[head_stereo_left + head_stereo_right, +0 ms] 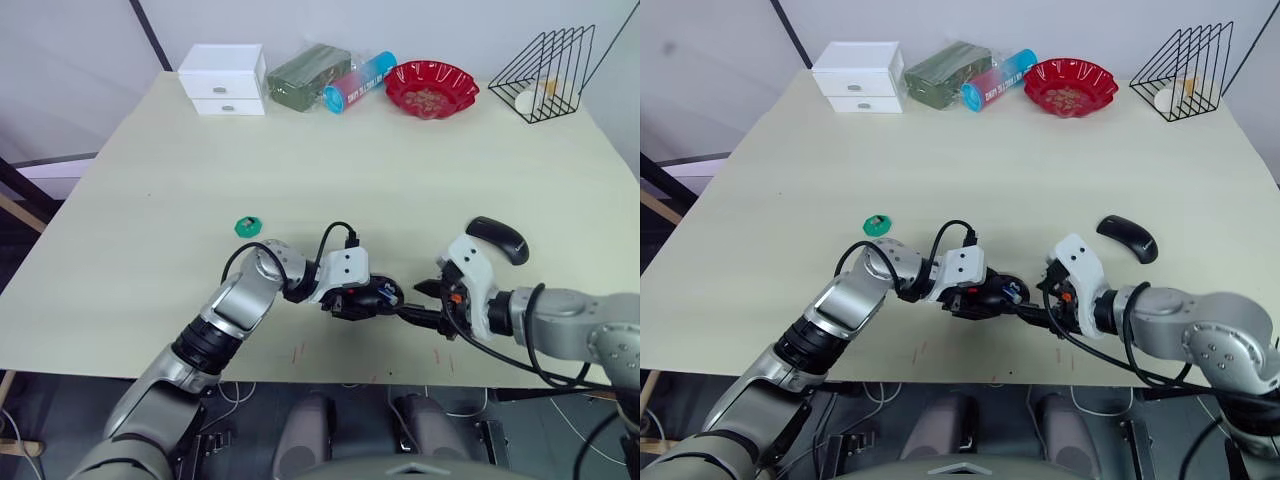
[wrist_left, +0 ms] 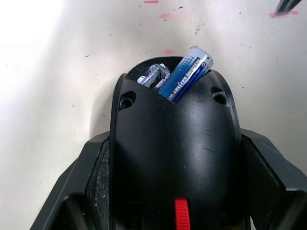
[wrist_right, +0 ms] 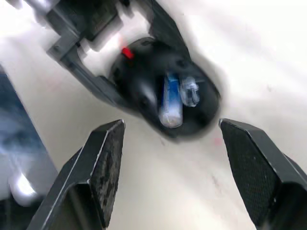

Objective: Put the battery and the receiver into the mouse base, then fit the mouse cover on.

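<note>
Left end effector [image 1: 368, 298]: clamped on the mouse base, one black finger on each side of it, low over the near part of the tabletop.
Mouse base [image 2: 175, 148]: black, with a small red part showing at its rear; held between the left fingers [image 2: 103, 177], near the front edge of the tabletop.
Battery [image 2: 186, 73]: blue and white, lying in the base's open slot at a slant, one end poking up over the rim.
Receiver [image 2: 153, 75]: a small silvery piece tucked in the base just beside the battery.
Right end effector [image 1: 420, 303]: fingers spread wide apart, holding nothing, pointing at the mouse base from the right and close to it; I cannot tell whether the tips touch it.
Right fingers [image 3: 93, 167]: in the right wrist view they stand either side of the base, with the battery [image 3: 170, 103] between them farther off.
Mouse cover [image 1: 497, 238]: glossy black shell lying on the tabletop to the right, just beyond the right wrist, apart from the base.
Green disc [image 1: 247, 226]: flat on the tabletop, beyond the left forearm.
Tabletop [image 1: 330, 170]: pale, with faint red marks near the front edge.
Far edge: a white drawer box [image 1: 224, 79], a green packet [image 1: 307, 76], a blue and pink tube [image 1: 360, 81], a red bowl [image 1: 432, 88] and a black wire rack [image 1: 548, 75] in a row.
</note>
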Controlling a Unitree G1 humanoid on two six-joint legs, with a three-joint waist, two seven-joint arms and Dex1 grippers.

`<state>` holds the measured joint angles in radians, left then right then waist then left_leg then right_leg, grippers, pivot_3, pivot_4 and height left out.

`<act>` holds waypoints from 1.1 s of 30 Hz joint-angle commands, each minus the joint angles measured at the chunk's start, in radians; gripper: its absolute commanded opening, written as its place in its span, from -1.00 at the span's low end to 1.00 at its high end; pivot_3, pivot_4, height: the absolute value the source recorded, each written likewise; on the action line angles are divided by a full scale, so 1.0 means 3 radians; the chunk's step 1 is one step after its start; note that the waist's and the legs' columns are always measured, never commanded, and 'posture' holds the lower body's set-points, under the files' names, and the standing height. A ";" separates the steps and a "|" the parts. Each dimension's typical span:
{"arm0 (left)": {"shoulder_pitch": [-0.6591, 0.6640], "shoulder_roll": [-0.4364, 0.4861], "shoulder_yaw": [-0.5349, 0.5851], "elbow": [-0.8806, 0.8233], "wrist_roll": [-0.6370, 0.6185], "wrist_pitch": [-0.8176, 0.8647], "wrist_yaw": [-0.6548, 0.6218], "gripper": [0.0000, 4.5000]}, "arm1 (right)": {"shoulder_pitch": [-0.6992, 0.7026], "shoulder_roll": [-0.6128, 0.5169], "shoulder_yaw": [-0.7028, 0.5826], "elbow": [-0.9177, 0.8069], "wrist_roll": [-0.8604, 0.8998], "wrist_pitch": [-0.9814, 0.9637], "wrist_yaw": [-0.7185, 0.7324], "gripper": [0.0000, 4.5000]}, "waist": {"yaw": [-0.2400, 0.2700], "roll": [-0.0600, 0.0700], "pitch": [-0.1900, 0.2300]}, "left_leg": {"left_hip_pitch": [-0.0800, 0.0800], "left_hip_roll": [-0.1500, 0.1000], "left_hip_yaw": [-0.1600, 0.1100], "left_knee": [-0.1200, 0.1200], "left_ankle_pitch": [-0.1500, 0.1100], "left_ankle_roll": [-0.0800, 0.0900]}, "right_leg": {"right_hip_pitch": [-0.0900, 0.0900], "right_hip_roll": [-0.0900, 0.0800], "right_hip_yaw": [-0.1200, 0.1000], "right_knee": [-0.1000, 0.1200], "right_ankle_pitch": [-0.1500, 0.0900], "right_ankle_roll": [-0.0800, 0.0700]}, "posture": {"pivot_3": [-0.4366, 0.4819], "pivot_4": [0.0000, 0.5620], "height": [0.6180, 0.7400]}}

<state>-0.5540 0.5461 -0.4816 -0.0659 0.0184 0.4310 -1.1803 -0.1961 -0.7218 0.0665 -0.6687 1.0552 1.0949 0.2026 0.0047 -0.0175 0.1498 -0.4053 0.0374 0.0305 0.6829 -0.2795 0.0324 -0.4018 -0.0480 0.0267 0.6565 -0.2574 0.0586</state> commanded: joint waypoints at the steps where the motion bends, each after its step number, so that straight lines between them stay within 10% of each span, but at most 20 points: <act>1: 0.0076 0.0031 -0.0139 0.0086 0.0116 0.0037 0.0020 0.30 | 0.0185 0.0012 0.0072 -0.0098 -0.0562 -0.0760 0.0537 0.24 | -0.0005 0.0000 0.0000 | 0.0000 0.0000 0.0000 0.0002 0.0000 0.0000 | 0.0000 0.0000 0.0000 0.0000 0.0000 0.0000 | -0.05 -0.47 1.00; 8: 0.0088 0.0051 -0.0140 -0.0004 0.0113 0.0107 0.0038 0.30 | 0.0570 0.0127 0.0383 0.0244 -0.1499 -0.1911 0.1248 -0.96 | 0.0001 -0.0001 0.0001 | 0.0003 0.0000 0.0001 0.0002 0.0000 0.0000 | 0.0001 0.0002 0.0001 0.0001 0.0000 0.0000 | -0.05 -0.47 1.00; 33: 0.0027 0.0049 -0.0161 0.0080 0.0124 0.0036 0.0018 0.30 | 0.0654 0.0798 0.0570 0.1272 -0.2440 -0.2948 0.1849 -0.96 | 0.0019 0.0000 0.0001 | 0.0015 0.0001 0.0007 0.0002 0.0000 -0.0001 | 0.0006 0.0004 0.0006 0.0007 -0.0001 -0.0002 | -0.05 -0.47 1.00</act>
<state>-0.5600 0.5523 -0.4896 -0.0653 0.0190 0.4348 -1.1758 -0.0034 -0.4813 0.2290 -0.2976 0.3378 0.2112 0.7564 0.0104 -0.0176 0.1500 -0.4001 0.0376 0.0324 0.6834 -0.2794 0.0322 -0.3988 -0.0469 0.0284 0.6584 -0.2577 0.0581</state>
